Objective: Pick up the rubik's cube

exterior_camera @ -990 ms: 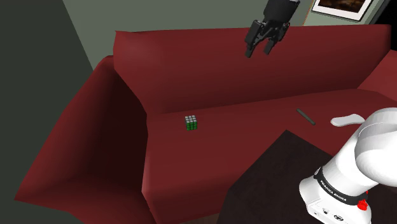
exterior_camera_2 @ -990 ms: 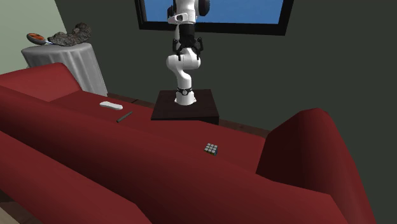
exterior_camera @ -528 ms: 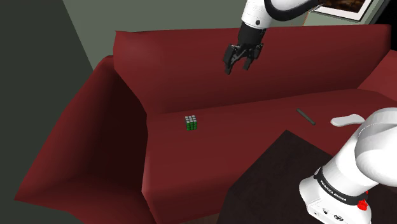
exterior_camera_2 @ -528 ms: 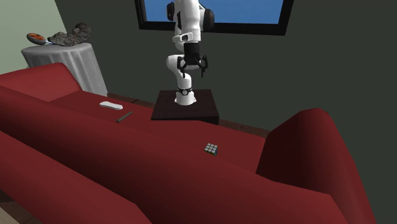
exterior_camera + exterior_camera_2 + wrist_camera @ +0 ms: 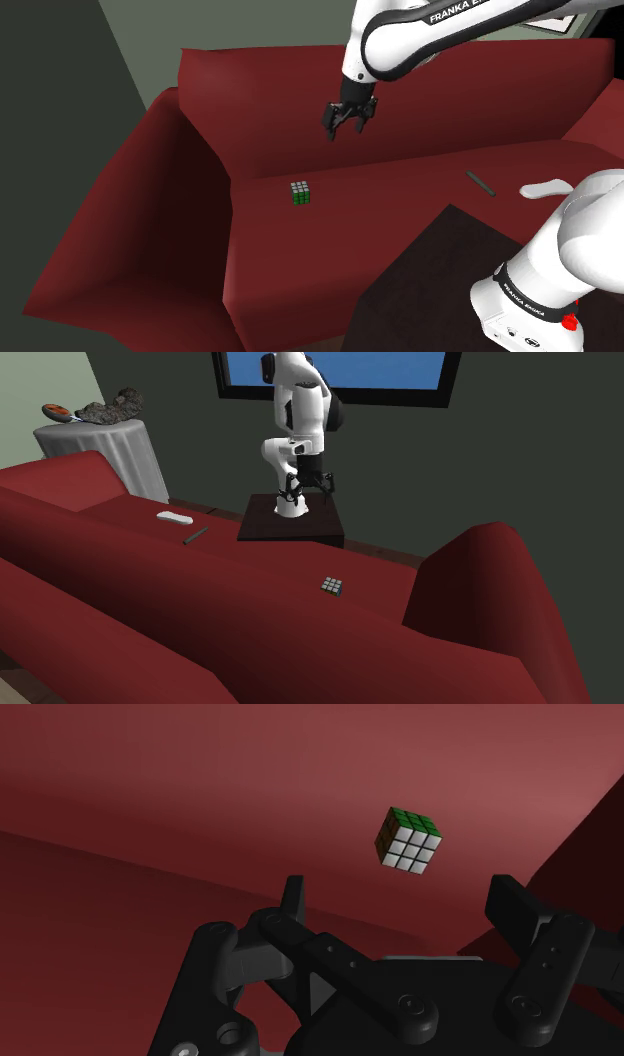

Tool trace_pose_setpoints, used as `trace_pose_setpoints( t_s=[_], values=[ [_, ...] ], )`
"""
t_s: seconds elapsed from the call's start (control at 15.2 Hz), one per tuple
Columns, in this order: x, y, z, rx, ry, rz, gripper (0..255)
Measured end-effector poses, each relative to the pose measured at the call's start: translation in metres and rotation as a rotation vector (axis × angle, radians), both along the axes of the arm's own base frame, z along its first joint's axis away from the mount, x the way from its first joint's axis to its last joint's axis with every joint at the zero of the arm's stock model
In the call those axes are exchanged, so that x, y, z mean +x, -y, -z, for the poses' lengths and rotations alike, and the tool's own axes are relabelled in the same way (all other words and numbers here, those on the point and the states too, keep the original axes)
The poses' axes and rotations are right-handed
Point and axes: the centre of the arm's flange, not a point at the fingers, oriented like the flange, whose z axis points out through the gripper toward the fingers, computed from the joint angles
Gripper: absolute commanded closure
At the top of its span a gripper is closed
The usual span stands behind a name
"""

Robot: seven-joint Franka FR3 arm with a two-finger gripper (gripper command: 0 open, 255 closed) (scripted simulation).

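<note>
End effector: the black two-finger end effector (image 5: 345, 122) hangs in the air in front of the sofa's backrest and points down toward the seat.
End effector state: released. In the wrist view its fingers (image 5: 293, 899) stand wide apart with nothing between them.
Rubik's cube: the rubik's cube (image 5: 300, 193) sits on the sofa's seat cushion, close to where the seat meets the backrest. It is on the side of the armrest at the shoulder view's left. In the shoulder view a pale face is up and a green face is toward the camera. The wrist view shows green, white and a darker orange-brown face.
Cube and end effector: well apart. In the shoulder view the cube lies lower than the fingertips and toward the left. In the wrist view it lies out beyond the spread fingers and touches neither.
Sofa: the sofa (image 5: 260, 90) is dark red, with a tall backrest and a bulky armrest.
Arm: the white arm (image 5: 430, 30), lettered FRANKA, reaches from the stand over the seat.
Stand: a dark box (image 5: 320, 530) stands just beside the sofa's front edge.
Other things on the seat: a thin dark stick (image 5: 480, 183) and a flat white oblong (image 5: 545, 187) lie near each other. Both are well apart from the cube, toward the shoulder view's right.
Wall: a blue panel in a dark frame (image 5: 380, 372) is behind the arm in the second exterior view.
</note>
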Motion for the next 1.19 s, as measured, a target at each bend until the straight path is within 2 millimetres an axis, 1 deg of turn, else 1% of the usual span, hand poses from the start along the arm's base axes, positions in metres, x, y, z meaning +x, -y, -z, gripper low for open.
trace_pose_setpoints(
  t_s=[0.2,0.26,0.4,0.53,0.66,0.73,0.86,0.92,0.99,1.19],
  values=[
    [0.023,-0.010,0.029,-0.001,-0.017,0.003,0],
    [0.034,-0.013,0.041,-0.002,-0.021,0.003,0],
    [0.043,-0.021,0.065,-0.002,-0.034,0.005,0],
    [0.062,-0.023,0.085,-0.004,-0.046,0.006,0],
    [0.075,-0.029,0.108,-0.004,-0.058,0.008,0],
    [0.081,-0.032,0.116,-0.005,-0.063,0.009,0],
    [0.095,-0.036,0.142,-0.006,-0.074,0.010,0],
    [0.103,-0.039,0.152,-0.007,-0.081,0.011,0],
    [0.109,-0.043,0.167,-0.007,-0.086,0.012,0],
    [0.130,-0.055,0.197,-0.008,-0.104,0.014,0]
  ],
)
